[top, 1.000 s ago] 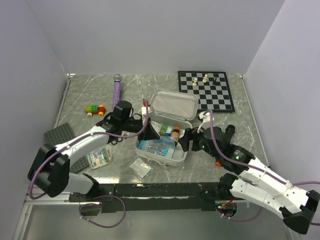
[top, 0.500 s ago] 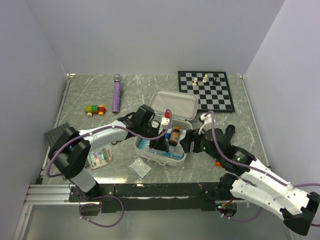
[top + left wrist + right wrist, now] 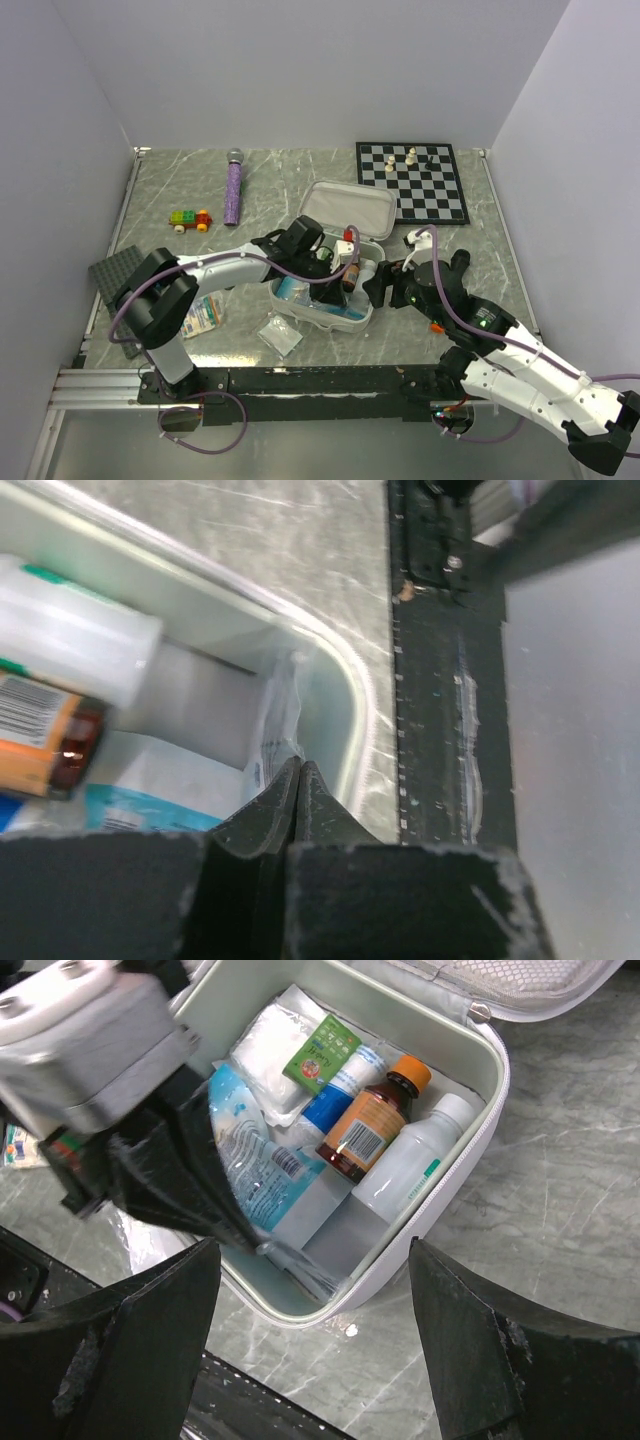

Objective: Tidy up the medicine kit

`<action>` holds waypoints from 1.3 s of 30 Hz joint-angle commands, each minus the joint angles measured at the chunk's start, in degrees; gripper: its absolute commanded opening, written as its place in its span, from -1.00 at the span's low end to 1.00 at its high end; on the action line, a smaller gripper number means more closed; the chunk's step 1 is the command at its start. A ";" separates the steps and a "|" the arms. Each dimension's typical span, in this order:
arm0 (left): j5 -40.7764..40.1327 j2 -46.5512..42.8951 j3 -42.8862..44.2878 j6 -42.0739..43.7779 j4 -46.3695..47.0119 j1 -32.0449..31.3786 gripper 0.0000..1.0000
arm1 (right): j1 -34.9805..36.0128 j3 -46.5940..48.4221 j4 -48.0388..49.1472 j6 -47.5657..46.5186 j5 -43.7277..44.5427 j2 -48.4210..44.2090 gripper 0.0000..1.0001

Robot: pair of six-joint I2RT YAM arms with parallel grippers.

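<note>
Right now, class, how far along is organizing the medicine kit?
Done: the medicine kit lies open with a brown bottle, a white bottle and a green sachet inside. In hand: the left hand, shut, seems to pinch a clear packet in the kit; the right hand hovers open alongside. Left: a small clear bag and a colourful pack lie outside, and the lid is up.

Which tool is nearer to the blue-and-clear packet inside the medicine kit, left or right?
Left. The left tool, shut, reaches inside the medicine kit with its tip at the packet. The right tool, open, hangs by the kit's right edge, apart from the packet.
</note>
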 commanded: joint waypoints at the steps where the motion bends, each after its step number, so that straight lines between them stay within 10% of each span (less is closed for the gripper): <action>1: -3.91 0.77 2.32 -2.58 3.17 -0.39 -0.75 | -0.37 -0.56 0.10 0.65 1.24 -0.50 0.64; 9: -11.47 -5.03 0.74 -3.46 5.81 -0.48 0.07 | -0.20 -0.30 0.19 0.83 1.24 -0.42 0.64; 16: -24.29 -15.92 -0.48 -4.95 3.78 0.31 0.31 | -0.20 -0.21 0.80 0.48 0.89 -0.42 0.64; 27: -70.59 -32.36 -13.30 -46.92 -9.38 15.50 0.46 | -0.20 -1.97 4.05 0.48 -1.75 1.51 0.64; 30: -72.92 -36.58 -19.10 -55.47 -10.99 18.41 0.99 | -0.11 -1.79 4.76 0.39 -2.10 2.57 0.64; 39: -80.48 -39.15 -23.78 -70.34 -13.53 20.44 0.85 | -0.20 -2.76 4.94 1.09 -2.54 3.01 0.64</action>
